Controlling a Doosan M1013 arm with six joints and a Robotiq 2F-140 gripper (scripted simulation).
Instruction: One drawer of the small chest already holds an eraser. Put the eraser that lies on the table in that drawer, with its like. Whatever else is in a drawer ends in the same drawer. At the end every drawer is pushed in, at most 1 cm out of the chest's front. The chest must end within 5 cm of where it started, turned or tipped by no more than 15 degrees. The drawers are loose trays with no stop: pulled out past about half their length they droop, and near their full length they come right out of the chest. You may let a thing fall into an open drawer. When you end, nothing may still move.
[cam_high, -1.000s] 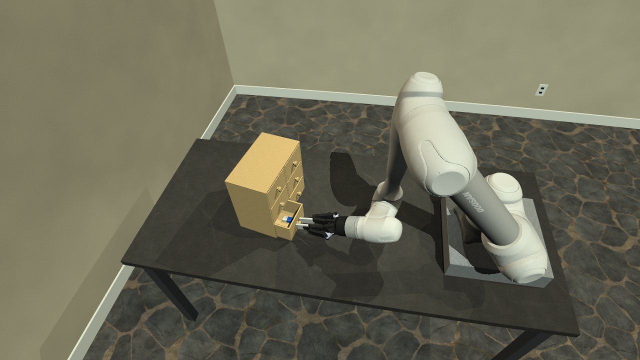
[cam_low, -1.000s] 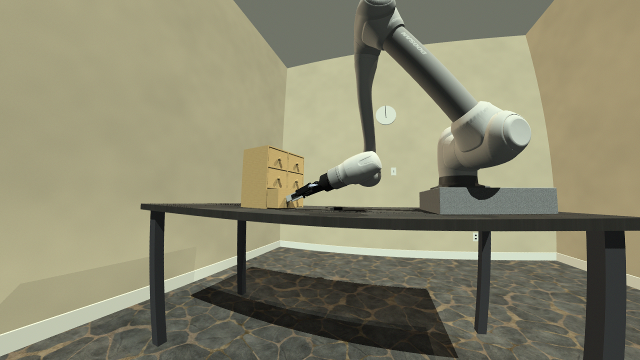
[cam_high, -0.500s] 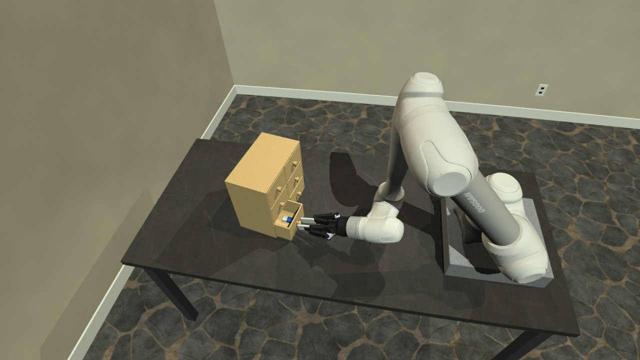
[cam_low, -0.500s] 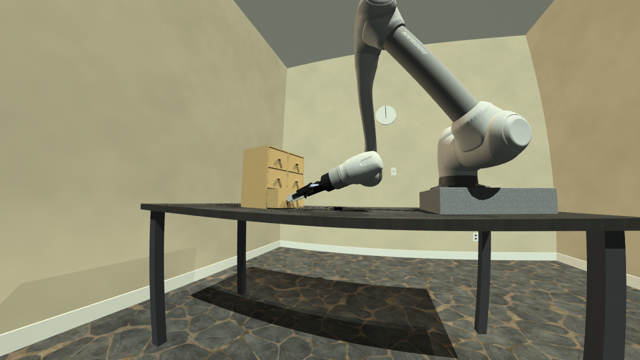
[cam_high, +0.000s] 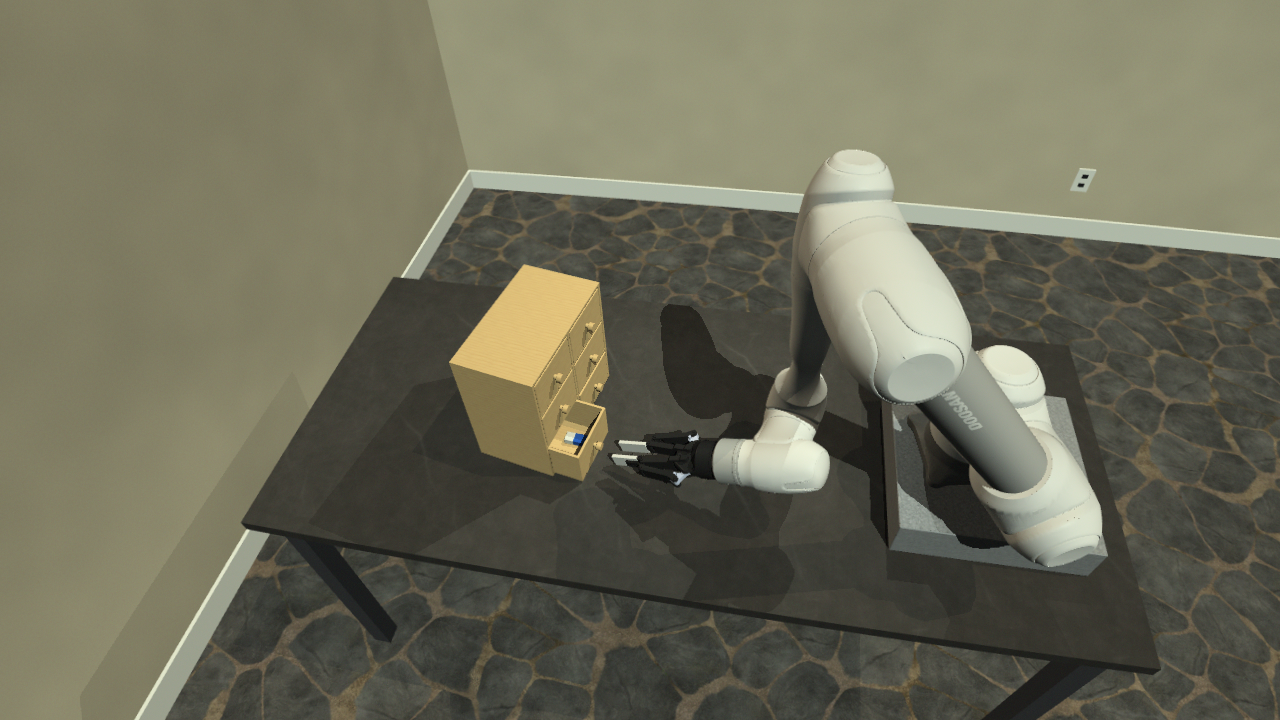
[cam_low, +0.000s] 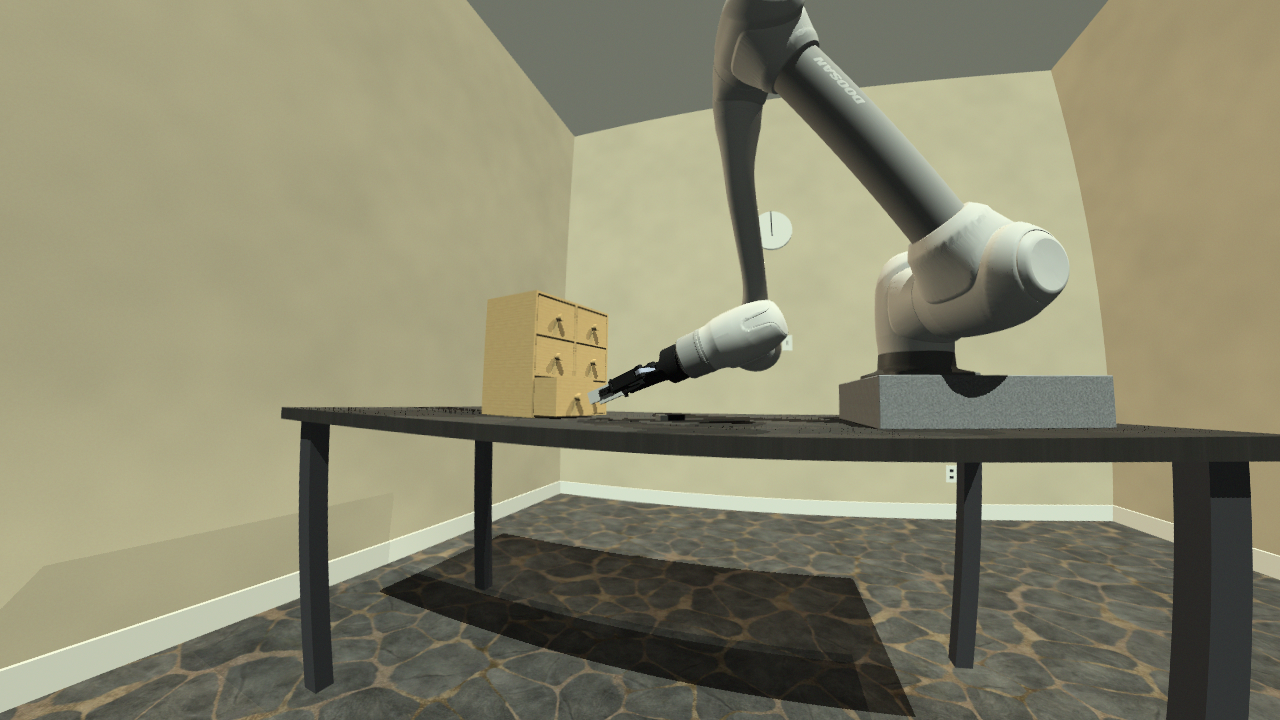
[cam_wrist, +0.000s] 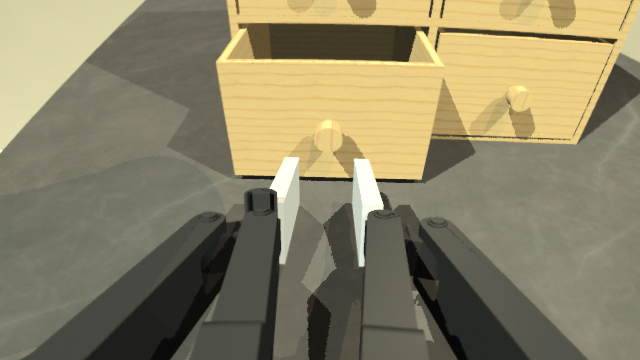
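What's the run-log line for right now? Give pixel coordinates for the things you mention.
gripper (cam_high: 614, 451) (cam_low: 592, 400) (cam_wrist: 326, 181): part open, nothing held | lower drawer (cam_high: 572, 463) (cam_low: 556, 396) (cam_wrist: 280, 105): pulled out | blue-and-white eraser (cam_high: 575, 438): inside drawer | knob (cam_high: 599, 445) (cam_low: 578, 402) (cam_wrist: 328, 136): not gripped

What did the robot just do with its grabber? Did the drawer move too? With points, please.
The gripper (cam_high: 614, 452) (cam_low: 596, 396) (cam_wrist: 326, 181) backed away from the open drawer (cam_high: 568, 462) (cam_low: 556, 396) (cam_wrist: 280, 100), its fingers slightly apart with nothing between them. The drawer stayed put, blue-and-white thing (cam_high: 575, 438) inside.
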